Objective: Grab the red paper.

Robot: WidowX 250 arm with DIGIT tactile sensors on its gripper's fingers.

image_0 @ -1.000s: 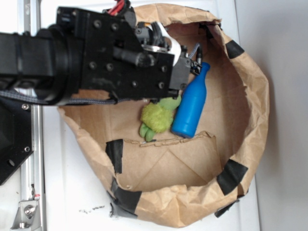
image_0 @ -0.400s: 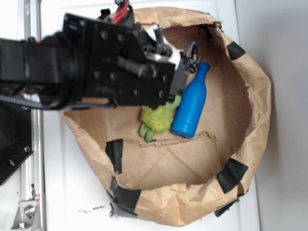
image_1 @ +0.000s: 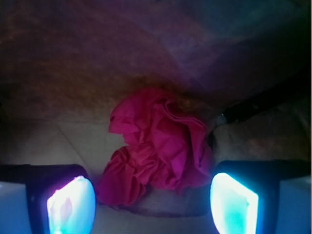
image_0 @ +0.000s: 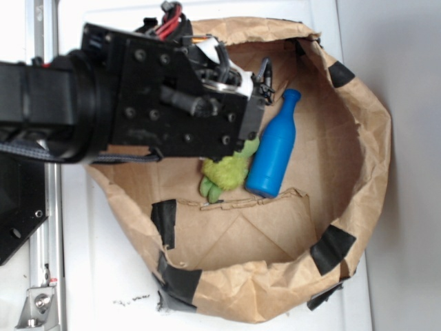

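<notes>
- My black arm has crept a touch toward the near rim of the crumpled brown paper bag [image_0: 358, 158] with its black tape patches, compared with a second ago; the drift is small.
- My claw [image_1: 153, 202] hangs released, its two glowing pads [image_1: 73, 204] spread wide with nothing between them.
- The bright red wad of wrinkly tissue paper [image_1: 156, 146] lies on the bag's floor near the far wall, straight ahead of the gap between my pads, apart from both.
- From the exterior view I can't see the red wad at all; my arm covers that corner of the bag.
- The fuzzy green plush toy [image_0: 226, 172] and the blue plastic bottle [image_0: 275, 148] lie side by side mid-bag, the toy touching the bottle, both off my line.
- My read: that shift has lined me up, so the approach looks nearly finished; what remains is to drop lower and pinch.
</notes>
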